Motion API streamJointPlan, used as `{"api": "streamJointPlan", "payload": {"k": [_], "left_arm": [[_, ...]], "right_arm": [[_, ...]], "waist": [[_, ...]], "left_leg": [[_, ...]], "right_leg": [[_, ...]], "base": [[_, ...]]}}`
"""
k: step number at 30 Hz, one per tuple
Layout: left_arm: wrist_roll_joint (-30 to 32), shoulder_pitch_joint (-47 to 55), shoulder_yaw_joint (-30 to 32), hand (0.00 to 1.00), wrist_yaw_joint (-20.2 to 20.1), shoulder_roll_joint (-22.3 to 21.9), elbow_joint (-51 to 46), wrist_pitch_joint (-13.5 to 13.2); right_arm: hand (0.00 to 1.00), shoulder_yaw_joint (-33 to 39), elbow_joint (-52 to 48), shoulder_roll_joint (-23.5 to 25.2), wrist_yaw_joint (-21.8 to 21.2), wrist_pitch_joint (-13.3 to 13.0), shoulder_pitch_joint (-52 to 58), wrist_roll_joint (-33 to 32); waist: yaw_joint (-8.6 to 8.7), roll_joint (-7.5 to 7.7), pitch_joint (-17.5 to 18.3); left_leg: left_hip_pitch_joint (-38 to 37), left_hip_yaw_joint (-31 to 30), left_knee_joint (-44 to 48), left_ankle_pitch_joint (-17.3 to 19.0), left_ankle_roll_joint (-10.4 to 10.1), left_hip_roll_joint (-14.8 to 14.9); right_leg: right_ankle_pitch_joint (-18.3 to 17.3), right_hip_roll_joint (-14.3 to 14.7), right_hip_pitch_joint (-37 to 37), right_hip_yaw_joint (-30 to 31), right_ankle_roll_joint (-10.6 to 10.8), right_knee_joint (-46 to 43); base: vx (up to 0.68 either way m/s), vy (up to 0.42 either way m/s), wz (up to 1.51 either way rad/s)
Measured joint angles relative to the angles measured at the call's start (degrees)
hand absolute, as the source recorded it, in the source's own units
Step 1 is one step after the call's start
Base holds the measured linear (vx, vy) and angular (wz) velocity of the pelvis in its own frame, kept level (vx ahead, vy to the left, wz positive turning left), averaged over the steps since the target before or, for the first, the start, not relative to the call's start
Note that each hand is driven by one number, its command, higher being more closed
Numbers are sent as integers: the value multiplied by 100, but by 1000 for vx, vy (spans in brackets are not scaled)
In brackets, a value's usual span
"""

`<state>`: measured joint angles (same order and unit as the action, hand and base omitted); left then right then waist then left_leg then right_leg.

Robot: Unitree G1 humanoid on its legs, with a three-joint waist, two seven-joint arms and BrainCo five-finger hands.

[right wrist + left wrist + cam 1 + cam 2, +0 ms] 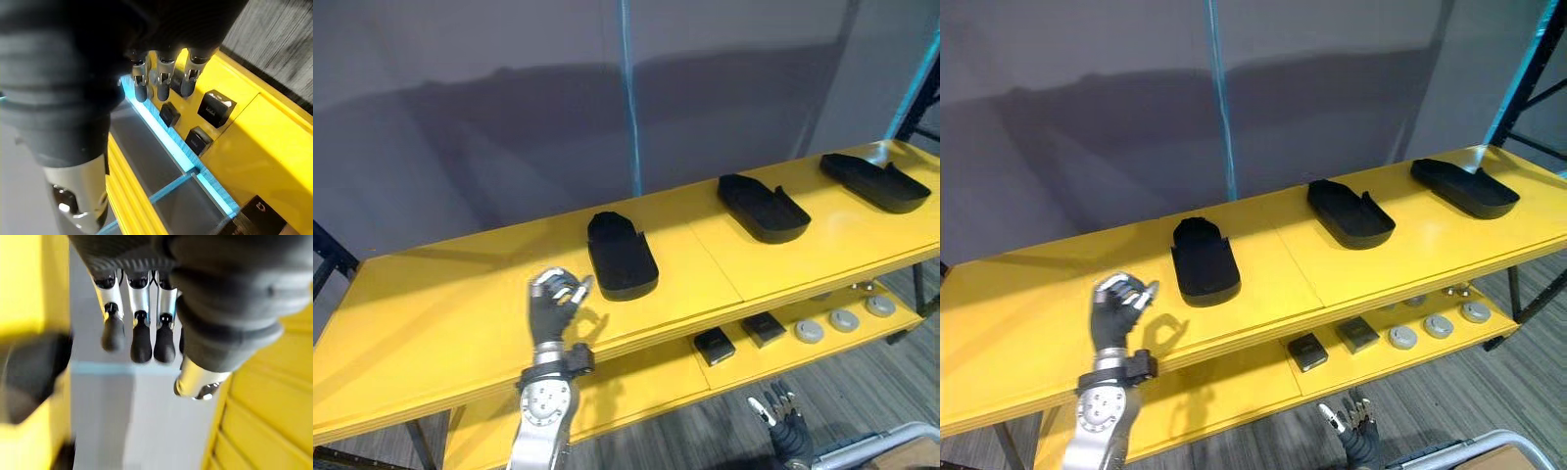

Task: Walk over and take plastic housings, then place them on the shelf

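Observation:
Three black plastic housings lie on the yellow top shelf point(431, 313): one near the middle point(622, 257), one further right point(764, 208) and one at the far right end point(874, 182). My left hand point(551, 304) is raised over the shelf's front edge, just left of the nearest housing and a short way from it. Its fingers point(141, 333) are relaxed and hold nothing. My right hand point(786, 419) hangs low in front of the lower shelf, fingers point(164, 78) spread and empty.
The lower yellow shelf point(646, 377) carries small black boxes point(715, 345) and several grey round discs point(843, 320). A grey wall with a vertical blue strip point(629, 98) stands behind the shelf. Dark frame posts flank both ends.

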<state>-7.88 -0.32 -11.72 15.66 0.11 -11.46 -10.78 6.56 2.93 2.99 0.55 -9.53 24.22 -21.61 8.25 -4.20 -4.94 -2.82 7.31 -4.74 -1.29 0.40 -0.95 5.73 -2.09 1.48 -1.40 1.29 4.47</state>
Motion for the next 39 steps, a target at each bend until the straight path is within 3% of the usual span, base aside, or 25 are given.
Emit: {"api": "streamJointPlan", "payload": {"k": [4, 7, 14, 29, 39], "left_arm": [[-246, -140, -358, 100, -20, -47, 410, -3], [-441, -558, -681, 100, -13, -107, 676, -4], [-538, -1103, -809, 100, 55, -259, 1118, -5], [-195, -1534, 363, 100, 924, -377, 1505, 81], [-205, -1702, 949, 100, 1150, -377, 1514, 99]], "right_arm": [[0, -234, -327, 29, 50, 0, 81, 46], [0, -420, -699, 48, 100, -23, 208, 51], [0, -498, -721, 53, 238, -54, 249, 51], [0, -554, -625, 134, 273, -54, 361, 51], [0, -555, -502, 136, 268, -54, 373, 51]], "waist": [[-13, 86, -61], [57, 271, -197], [50, 292, -264], [52, 285, -424], [52, 285, -425]], "left_leg": [[406, 491, 157, 86, -79, 108], [592, 1056, 341, 198, -100, 319], [685, 1282, 467, 277, -248, 465], [667, 1309, 474, 300, -253, 460], [657, 1308, 467, 300, -253, 460]], "right_leg": [[130, 76, 495, 253, 3, 2], [123, 139, 671, 243, 15, -10], [180, 273, 803, 388, -64, -18], [173, 273, 797, 392, -59, -17], [174, 276, 789, 394, -59, -15]], "base": [[-44, -45, -54], [-28, -89, -20], [72, -43, -15], [-35, -13, -1], [-43, -15, 0]]}}
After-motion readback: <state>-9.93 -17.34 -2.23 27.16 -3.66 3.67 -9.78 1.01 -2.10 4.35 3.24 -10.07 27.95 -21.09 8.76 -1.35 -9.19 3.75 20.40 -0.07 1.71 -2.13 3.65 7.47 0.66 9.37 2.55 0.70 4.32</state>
